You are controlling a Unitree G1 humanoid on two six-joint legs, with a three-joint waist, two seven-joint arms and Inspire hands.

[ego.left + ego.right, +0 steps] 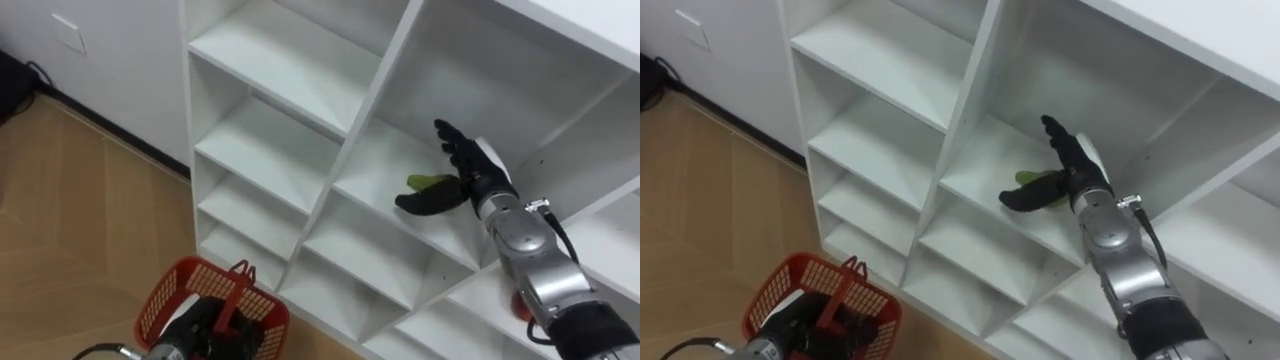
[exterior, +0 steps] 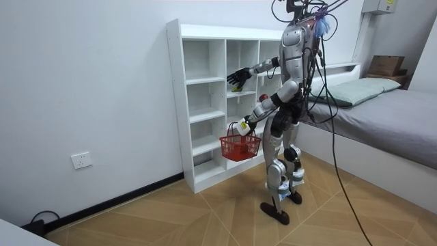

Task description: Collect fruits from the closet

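Reaching into the closet (image 1: 372,90), we have our right hand (image 1: 465,172) spread open, holding nothing, around the green fruit (image 1: 425,183) on its shelf. We should curl fingers and thumb firmly round it before lifting. Our left hand (image 2: 246,126) grips the basket (image 1: 160,305) handle.

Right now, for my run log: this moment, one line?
right hand: open, at yellow-green fruit on white closet shelf | left hand: holds red mesh basket

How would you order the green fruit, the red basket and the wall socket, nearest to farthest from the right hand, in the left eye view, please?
1. The green fruit, on the shelf, right at the right hand.
2. The red basket, lower left.
3. The wall socket, far upper left.
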